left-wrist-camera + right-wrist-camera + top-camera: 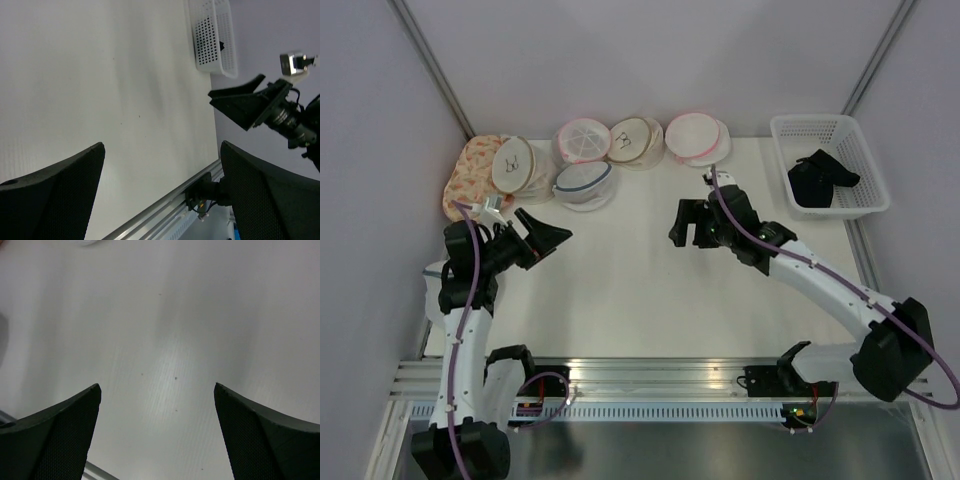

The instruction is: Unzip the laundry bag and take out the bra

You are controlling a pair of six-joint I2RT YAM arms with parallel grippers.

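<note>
Both hands released and empty, the left one nearer the bag

Left hand (545,232) is hovering over the white tabletop (620,290) with jaws spread wide. The round white mesh laundry bag with the grey-blue zipper rim (583,185) is sitting just beyond it to the right, its oval rim running left-right. Right hand (690,230), equally spread, is standing farther off. A black soft bra (820,180) is lying in the white plastic basket (830,119). No readable writing.

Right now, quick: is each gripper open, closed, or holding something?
Left gripper: open, holding nothing.
Right gripper: open, holding nothing.
</note>
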